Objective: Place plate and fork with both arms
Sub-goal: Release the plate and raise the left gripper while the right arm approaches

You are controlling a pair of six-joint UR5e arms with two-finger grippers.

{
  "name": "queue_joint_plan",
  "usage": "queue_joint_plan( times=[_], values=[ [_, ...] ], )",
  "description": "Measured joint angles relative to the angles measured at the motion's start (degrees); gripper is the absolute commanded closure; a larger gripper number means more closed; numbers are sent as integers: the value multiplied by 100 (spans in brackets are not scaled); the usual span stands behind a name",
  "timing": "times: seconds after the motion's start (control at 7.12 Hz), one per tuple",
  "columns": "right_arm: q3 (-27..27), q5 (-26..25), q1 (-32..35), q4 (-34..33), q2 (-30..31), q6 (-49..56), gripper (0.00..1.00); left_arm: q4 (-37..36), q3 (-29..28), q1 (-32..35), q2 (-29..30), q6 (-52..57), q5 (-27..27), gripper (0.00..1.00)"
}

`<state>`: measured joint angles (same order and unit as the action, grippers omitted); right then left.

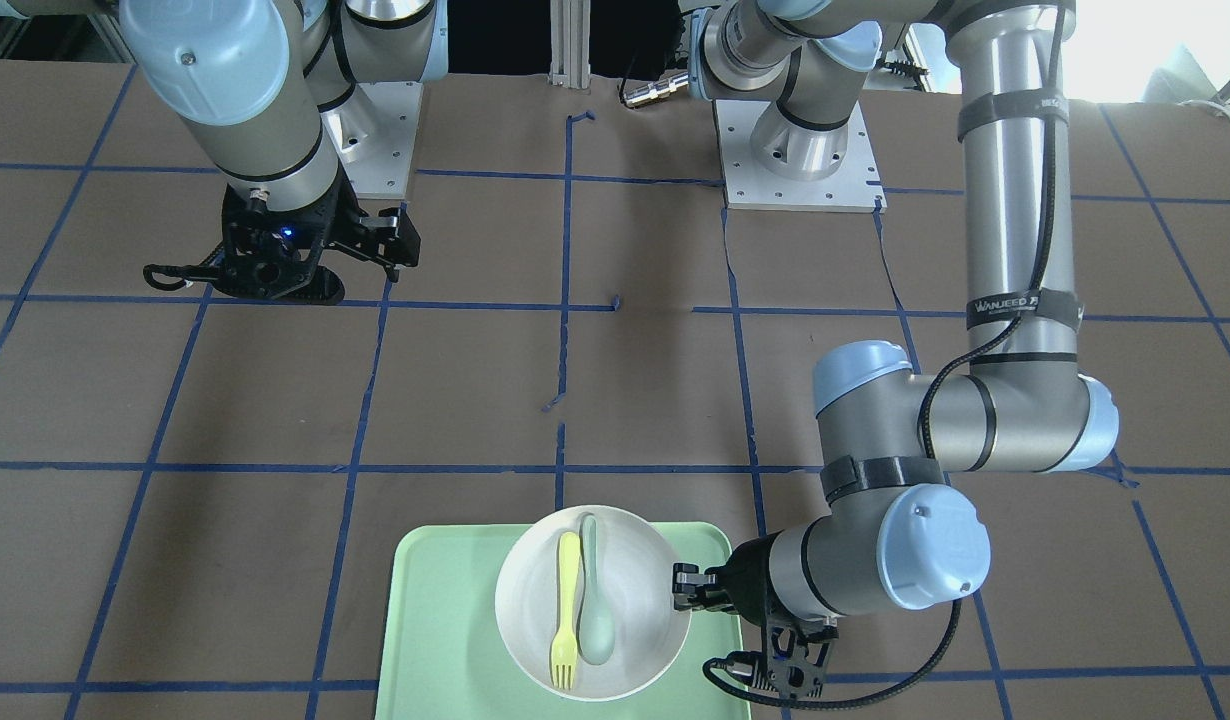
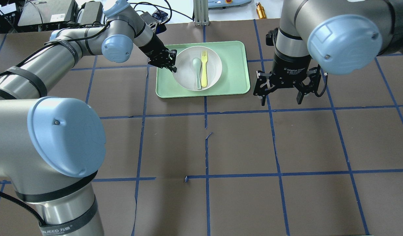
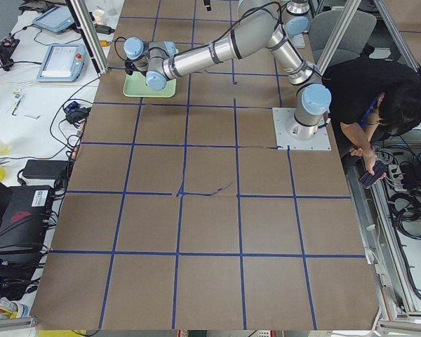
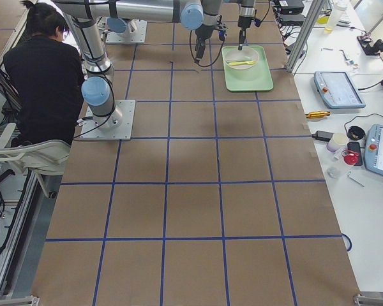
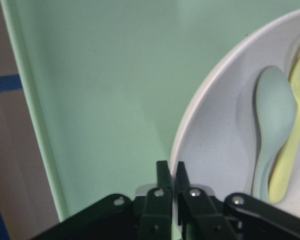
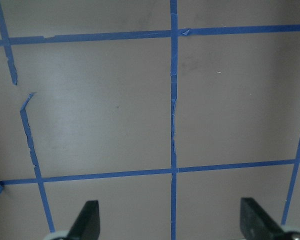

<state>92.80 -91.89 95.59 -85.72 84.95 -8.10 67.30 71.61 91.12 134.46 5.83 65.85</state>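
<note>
Desk point(image 2: 240, 147) – brown paper with a blue tape grid, which is broken in places between the tray and the arm bases. The far edge lies just past the tray.

Left arm point(image 2: 57, 59) reaches across to the far side, with a strap near the elbow reading "WANJEED" point(image 1: 1020, 302). Right arm point(image 2: 345, 39) hangs over the desk on the tray's right, wrist pointing down.

Tray point(image 2: 234, 78) – mint green, rectangular, flat on the desk near the far edge. Its green floor shows all round the plate, widest on the robot's right.

Plate point(image 2: 185, 75) sits on the tray, left of the tray's middle. Its left rim is close to the tray's left rim.

Spoon point(image 2: 198, 70) and fork point(image 2: 204, 68) lie in the plate side by side, touching in the wrist view. The fork is on the robot's right and its tines point away from the robot.

Right claw point(image 2: 281, 100) – body printed "Adaptive Gripper", fingers spread wide and nothing between them. It is over bare paper well short of the tray, apart from it.

Left claw point(image 5: 171, 170) – fingers pinched to a thin slit on the plate's left rim, gripping the plate.
</note>
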Motion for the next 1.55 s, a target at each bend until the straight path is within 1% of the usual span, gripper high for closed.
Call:
queue_joint_plan(
  times=[0.28, 0.42, 0.56, 0.84, 0.98, 1.12, 1.26, 1.4, 1.55],
  values=[
    [7, 4, 3, -16, 3, 1, 0, -120, -19, 63, 141, -63, 6, 100],
    [5, 4, 4, -28, 4, 1, 0, -133, -15, 95, 175, -114, 9, 65],
    [3, 4, 4, -41, 4, 5, 0, -136, -11, 127, 185, -209, 13, 1],
    [-6, 4, 4, -129, -12, 14, 0, -192, -7, 155, 87, -366, 36, 0],
    [-34, 2, 10, -408, -94, -18, 0, -176, 3, 150, -88, -371, 161, 0],
    [-85, -4, 18, -956, -285, -49, 29, 45, 22, 130, -323, -301, 592, 0],
    [-149, -2, 28, -1572, -525, -62, 31, 397, 63, 78, -554, -122, 1121, 0],
    [-266, 25, 38, -2079, -827, -66, 31, 730, 179, -50, -793, 103, 1411, 0],
    [-511, 68, 62, -2372, -1189, -68, 32, 923, 405, -226, -1033, 263, 1560, 0]
  ],
)
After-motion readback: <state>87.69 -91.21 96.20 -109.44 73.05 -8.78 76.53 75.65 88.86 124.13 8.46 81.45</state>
